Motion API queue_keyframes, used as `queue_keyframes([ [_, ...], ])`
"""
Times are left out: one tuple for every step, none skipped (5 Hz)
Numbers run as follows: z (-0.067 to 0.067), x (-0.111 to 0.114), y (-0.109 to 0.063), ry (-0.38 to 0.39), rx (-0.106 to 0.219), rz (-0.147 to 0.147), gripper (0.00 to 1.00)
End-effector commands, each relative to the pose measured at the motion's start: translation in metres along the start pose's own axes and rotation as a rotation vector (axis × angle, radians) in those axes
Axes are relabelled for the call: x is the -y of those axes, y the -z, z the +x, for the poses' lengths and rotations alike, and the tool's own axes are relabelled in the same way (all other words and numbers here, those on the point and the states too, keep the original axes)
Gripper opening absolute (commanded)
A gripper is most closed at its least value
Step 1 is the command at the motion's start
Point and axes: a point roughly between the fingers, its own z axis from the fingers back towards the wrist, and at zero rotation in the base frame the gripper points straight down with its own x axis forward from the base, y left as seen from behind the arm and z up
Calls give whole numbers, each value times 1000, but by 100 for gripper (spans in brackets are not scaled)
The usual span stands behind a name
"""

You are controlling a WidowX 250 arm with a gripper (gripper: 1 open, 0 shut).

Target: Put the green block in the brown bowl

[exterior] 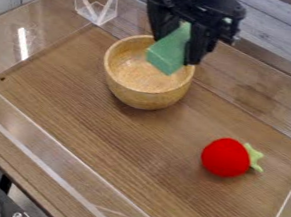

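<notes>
The tabletop [126, 169] carries the brown bowl [149, 73] near its far edge, left of centre. The gripper [186, 33] hangs above the bowl's right half, jaws pinching the upper end of the green block [169, 51]. The block is off the table, suspended steeply tilted; its long axis runs from upper right down to lower left, the lower end pointing into the bowl's cavity.

Risk, as a judgement: the block is about as long as the bowl's inside width. Released at this tilt, it could strike the near-right rim, bridge it, or tip out onto the tabletop.
</notes>
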Motion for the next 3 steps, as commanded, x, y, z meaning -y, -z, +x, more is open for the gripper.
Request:
queue_keyframes([
  [1,-11,-5,-70,25,24,0],
  [0,-23,-3,-118,23,40,0],
  [9,-27,-2,-93,26,31,0],
])
